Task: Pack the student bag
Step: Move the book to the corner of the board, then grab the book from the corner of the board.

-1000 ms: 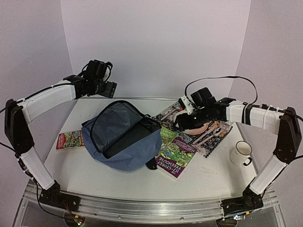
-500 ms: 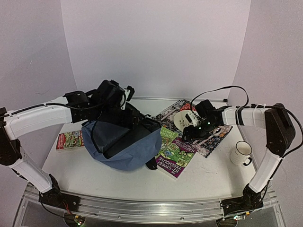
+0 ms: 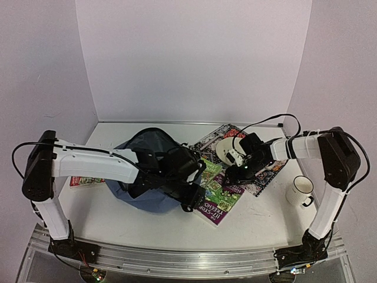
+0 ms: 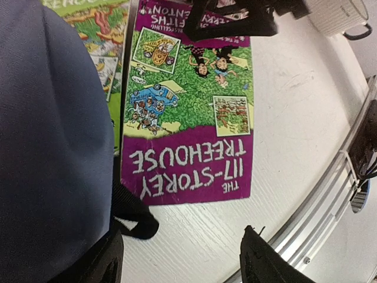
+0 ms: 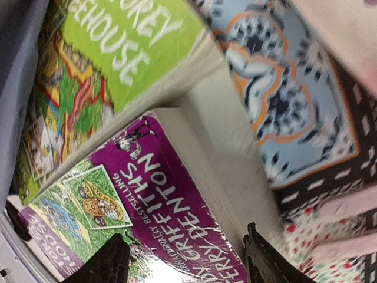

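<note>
Gaping like the left gripper (image 4: 179, 259), the right gripper (image 5: 188, 259) is needing a square bite on the purple book (image 5: 177, 200), at 3 o'clock of the bag (image 3: 150, 144).

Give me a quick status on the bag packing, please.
Left gripper open beside the student bag. Right gripper open over purple Treehouse book, which lies outside the bag. Left arm stretched across the bag.

purple Treehouse book (image 4: 188, 112) | green book (image 5: 118, 41) | white mug (image 3: 300, 190) | patterned mat (image 5: 294, 100)

Lab test booth: plain white walls (image 3: 194, 59), aluminium-railed table (image 3: 259, 227).
</note>
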